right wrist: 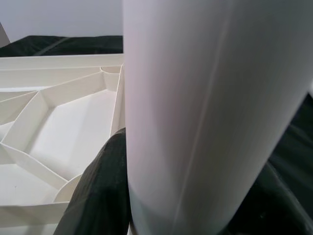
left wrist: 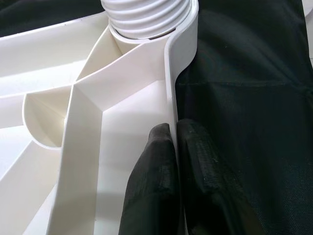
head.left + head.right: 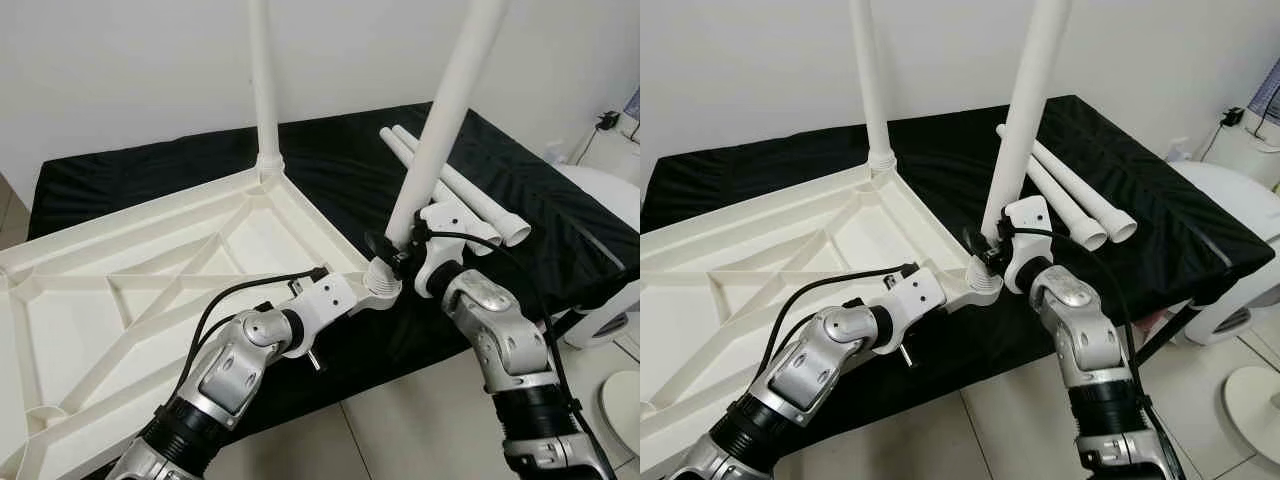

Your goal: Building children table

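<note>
The white tabletop [image 3: 150, 300] lies upside down on a black-covered surface [image 3: 330, 150]. One white leg [image 3: 262, 80] stands upright in its far corner socket. A second leg [image 3: 445, 110] leans slightly, its threaded foot in the near right corner socket [image 3: 383, 283]. My right gripper [image 3: 398, 248] is shut on this leg just above the socket; its black fingers [image 1: 102, 191] wrap the tube [image 1: 195, 98]. My left gripper [image 2: 173, 147] is shut on the tabletop's rim [image 2: 171, 88] just beside that same socket. Two loose legs [image 3: 465, 195] lie side by side on the cloth behind my right arm.
A white rounded appliance [image 3: 610, 250] stands at the right, close to the black surface's edge, with a round white base [image 3: 625, 400] on the tiled floor [image 3: 420, 420]. A white wall [image 3: 130, 70] runs behind.
</note>
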You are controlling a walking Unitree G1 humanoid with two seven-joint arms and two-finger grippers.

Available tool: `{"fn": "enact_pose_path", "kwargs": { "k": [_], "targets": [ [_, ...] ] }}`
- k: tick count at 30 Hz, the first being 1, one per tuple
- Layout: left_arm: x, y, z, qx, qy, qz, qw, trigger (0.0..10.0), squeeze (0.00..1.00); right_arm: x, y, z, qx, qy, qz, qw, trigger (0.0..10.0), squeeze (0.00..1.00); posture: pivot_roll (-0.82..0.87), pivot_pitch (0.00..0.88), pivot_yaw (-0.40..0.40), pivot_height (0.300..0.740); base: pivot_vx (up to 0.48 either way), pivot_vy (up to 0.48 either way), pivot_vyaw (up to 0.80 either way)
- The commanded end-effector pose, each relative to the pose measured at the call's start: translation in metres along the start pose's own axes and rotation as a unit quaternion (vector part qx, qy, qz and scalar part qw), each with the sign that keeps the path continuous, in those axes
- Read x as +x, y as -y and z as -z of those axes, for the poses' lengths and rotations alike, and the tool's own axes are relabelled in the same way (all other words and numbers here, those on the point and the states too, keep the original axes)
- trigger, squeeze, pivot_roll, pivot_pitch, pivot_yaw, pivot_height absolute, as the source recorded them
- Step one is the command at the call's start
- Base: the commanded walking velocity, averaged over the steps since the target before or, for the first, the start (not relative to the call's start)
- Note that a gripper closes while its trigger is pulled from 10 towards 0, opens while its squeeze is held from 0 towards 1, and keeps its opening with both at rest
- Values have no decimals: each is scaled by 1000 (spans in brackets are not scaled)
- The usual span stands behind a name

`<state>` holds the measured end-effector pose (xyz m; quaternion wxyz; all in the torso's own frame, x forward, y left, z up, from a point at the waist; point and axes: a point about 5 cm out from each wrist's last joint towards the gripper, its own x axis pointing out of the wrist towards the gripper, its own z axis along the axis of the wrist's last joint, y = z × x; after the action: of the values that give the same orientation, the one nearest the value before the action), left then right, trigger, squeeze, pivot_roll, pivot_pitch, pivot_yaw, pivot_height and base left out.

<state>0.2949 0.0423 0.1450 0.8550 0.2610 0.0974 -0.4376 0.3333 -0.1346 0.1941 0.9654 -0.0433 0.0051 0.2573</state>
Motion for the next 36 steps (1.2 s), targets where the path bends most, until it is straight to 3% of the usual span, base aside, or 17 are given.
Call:
{"fn": "enact_pose_path", "kwargs": {
  "k": [1,10,18,27,36],
  "targets": [
    [-3,-6,-8,12,15,-17,1000,10000,0,1,-4,39,28,-99,-14,995,10000,0,-130,111,36,740,0,0,0],
    [-3,-6,-8,11,15,-20,1000,10000,0,7,3,33,-7,-106,-26,994,10000,0,-125,100,23,740,0,0,0],
    [-3,-5,-9,9,17,-23,1000,10000,0,2,-4,41,-14,-108,-23,994,10000,0,-123,95,16,740,0,0,0],
    [-2,-4,-10,8,20,-23,1000,10000,0,-12,-8,56,11,-109,-3,994,10000,0,-126,87,14,740,0,0,0],
    [-1,-3,-12,12,24,-15,1000,10000,0,-17,8,65,35,-100,50,993,10000,0,-140,79,27,740,0,0,0]
  ]
}}
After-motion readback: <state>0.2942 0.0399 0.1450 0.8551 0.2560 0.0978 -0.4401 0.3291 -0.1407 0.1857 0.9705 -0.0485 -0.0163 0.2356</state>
